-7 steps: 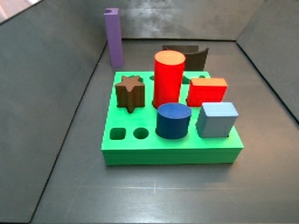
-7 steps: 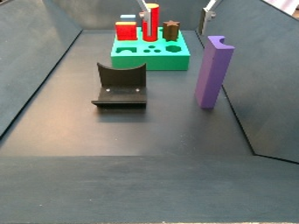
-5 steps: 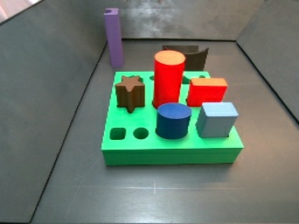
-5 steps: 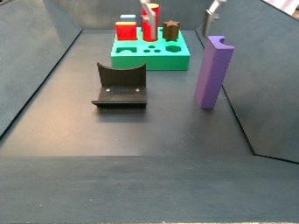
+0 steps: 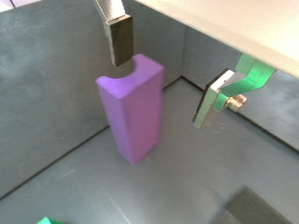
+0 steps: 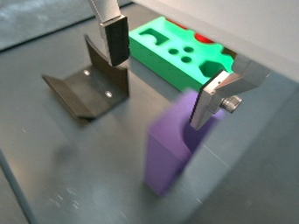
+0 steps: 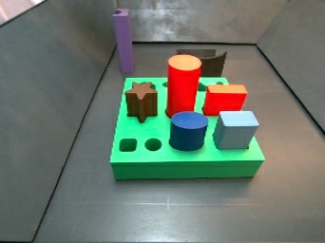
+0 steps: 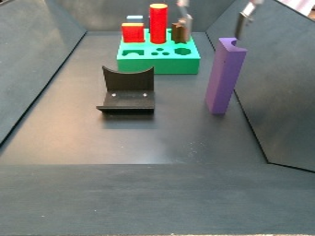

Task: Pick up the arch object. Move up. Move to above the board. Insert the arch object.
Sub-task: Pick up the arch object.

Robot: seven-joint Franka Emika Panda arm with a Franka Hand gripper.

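Gripper (image 5: 163,74) is spread wide, poised over the purple arch block (image 5: 131,114), which stands upright near the wall, upper right in a side view (image 8: 223,76), well apart from the green board (image 8: 159,55).

The gripper (image 5: 166,80) hung high, with its jaws spread wide apart and nothing held between them. In both wrist views its two fingers appeared as flat silver plates with dark pads. One finger (image 5: 119,37) pointed straight down. The opposite finger (image 5: 214,99) looked slightly tilted, and a small screw was visible on its side. In the second wrist view the gripper (image 6: 163,73) showed the same wide opening, and the two fingers (image 6: 114,39) did not touch anything. In a side view only the fingertips (image 8: 250,10) were visible at the upper edge. The arm itself was out of sight.
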